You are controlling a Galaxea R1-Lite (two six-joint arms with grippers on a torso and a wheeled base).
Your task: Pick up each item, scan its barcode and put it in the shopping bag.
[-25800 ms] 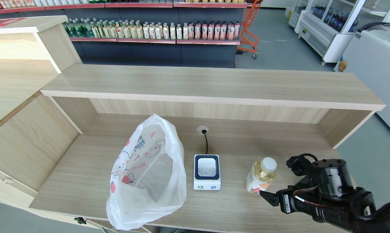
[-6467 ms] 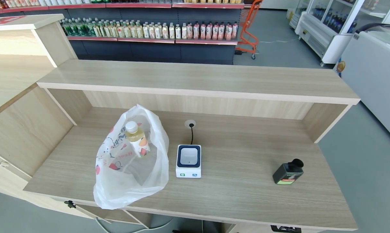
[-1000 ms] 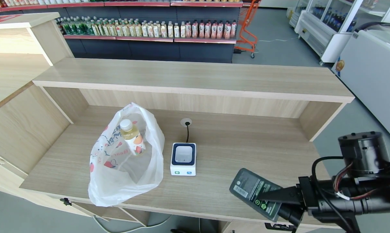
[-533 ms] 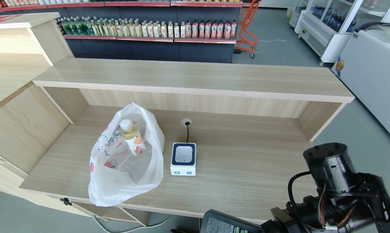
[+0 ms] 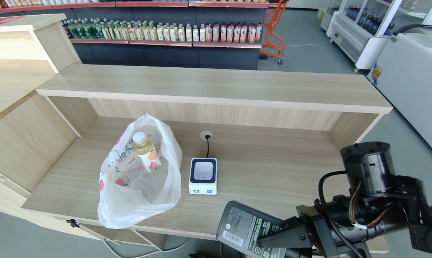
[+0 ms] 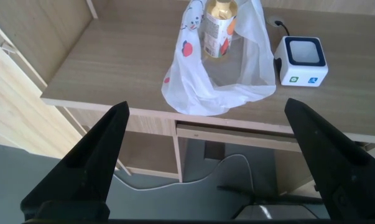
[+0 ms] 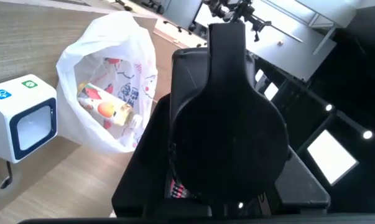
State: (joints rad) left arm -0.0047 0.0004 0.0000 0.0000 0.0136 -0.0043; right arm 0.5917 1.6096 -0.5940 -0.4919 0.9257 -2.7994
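Over near edge right of scanner (image 5: pixel 203 175), pinching bottle (image 5: pixel 237 224) in right gripper (image 5: pixel 273 238), lifted higher than half a second ago, barcode (image 5: pixel 232 238) facing up, so still needs turning onto scanner before bagging, with left gripper (image 6: pixel 207 112) spread.

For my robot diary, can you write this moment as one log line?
right end effector: holding dark bottle | scanner: bottle not over it | bag: drink bottle inside

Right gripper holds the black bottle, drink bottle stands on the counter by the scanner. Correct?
Not quite. The head view shows the drink bottle inside the shopping bag, left of the scanner, not on the counter. The right gripper does hold the black bottle.
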